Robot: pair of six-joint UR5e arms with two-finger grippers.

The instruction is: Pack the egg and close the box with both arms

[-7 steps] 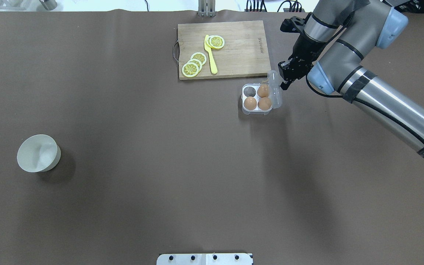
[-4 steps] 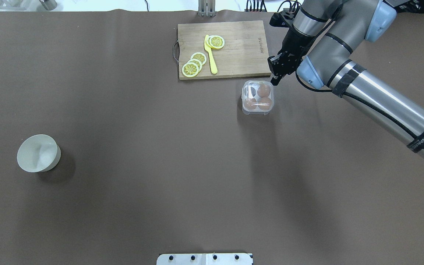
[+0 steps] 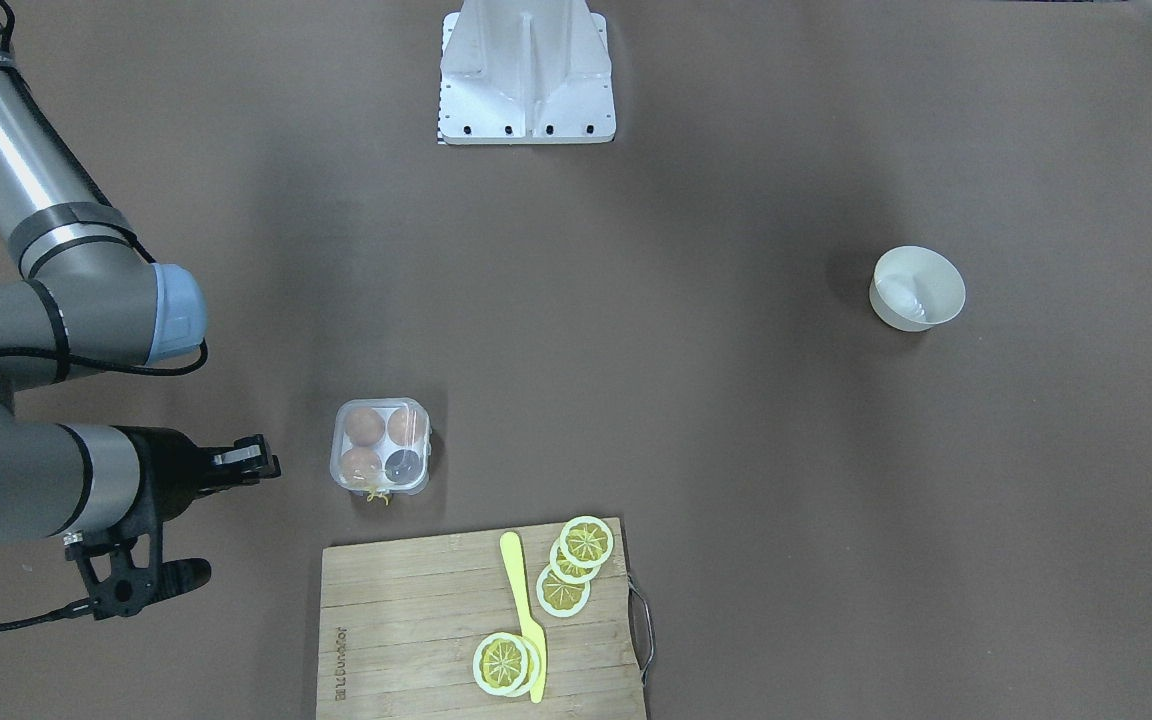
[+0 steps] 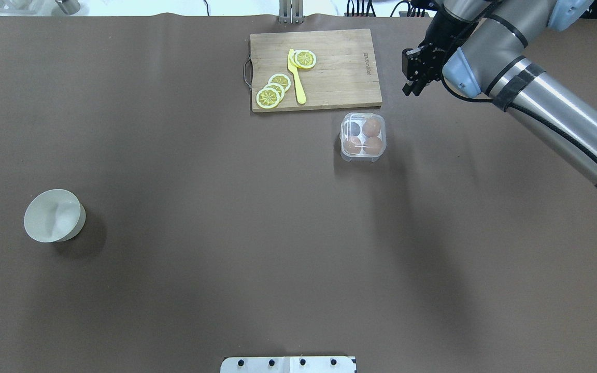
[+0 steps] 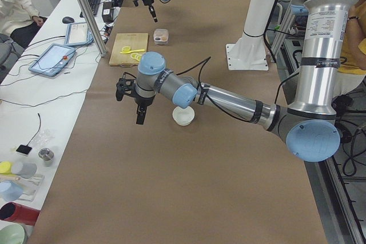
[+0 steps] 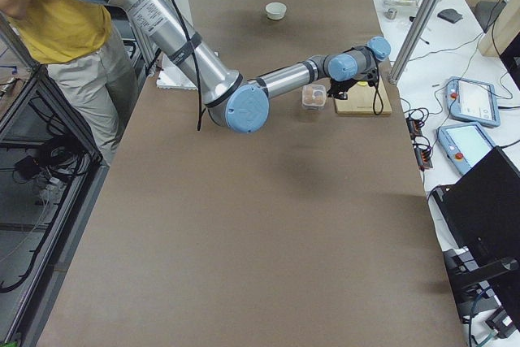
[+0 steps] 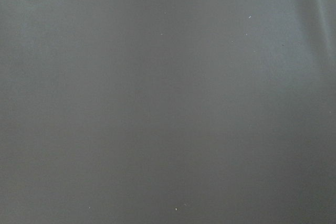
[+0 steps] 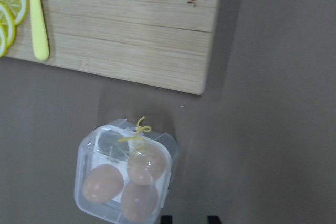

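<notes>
Brown table [image 4: 226, 233] carries the closed box [image 4: 363, 137], just beside a corner of the cutting board [image 4: 329, 67]; three eggs [image 4: 373, 146] show through its clear top, the fourth cell dark. Right hand [image 4: 410, 89] hovers apart from the box, jaws parted, gripping nothing. Left hand [image 5: 140, 117] hangs over the table well away, beyond the white bowl [image 5: 183, 116]; its jaws are wide open
</notes>
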